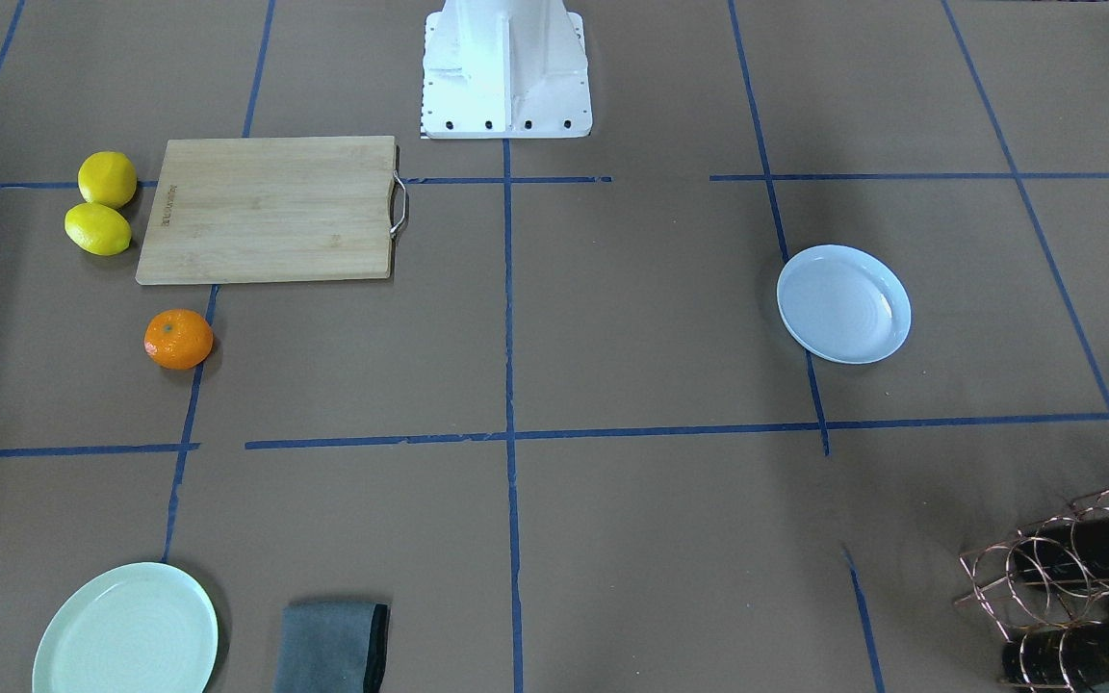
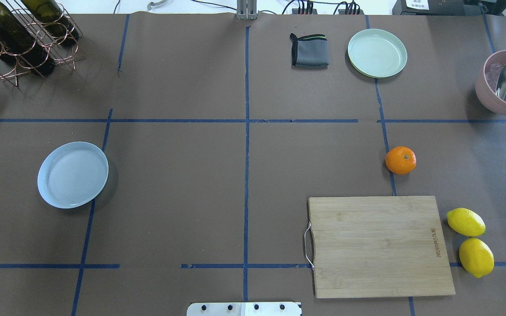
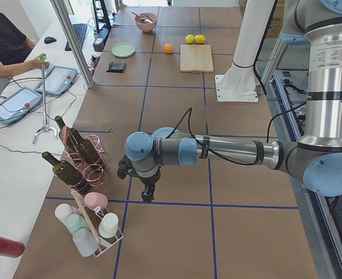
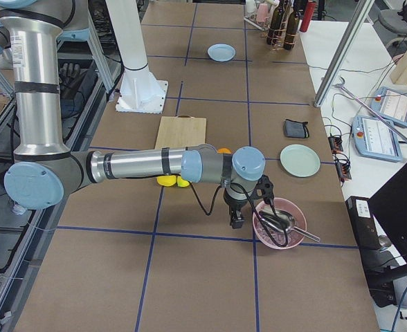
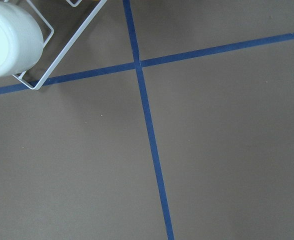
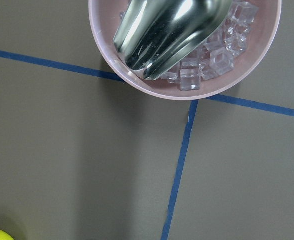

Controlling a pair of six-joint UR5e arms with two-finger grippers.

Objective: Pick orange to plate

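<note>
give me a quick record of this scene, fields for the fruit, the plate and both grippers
orange: on the table just beyond the cutting board, not held
plate: empty, on the robot's left half, far from the orange
left gripper: above bare table, near a white cup, jaw state unclear
right gripper: next to the pink bowl of ice, jaw state unclear
lemons: two, beside the board

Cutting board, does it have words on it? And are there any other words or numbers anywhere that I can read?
Nothing here can be read for sure.
Cutting board: a burnt-in brand mark at the end by the lemons, too small to read.
Left arm: a printed sticker, too blurred to read.
Dark box: a white tag, too small to read.
</note>
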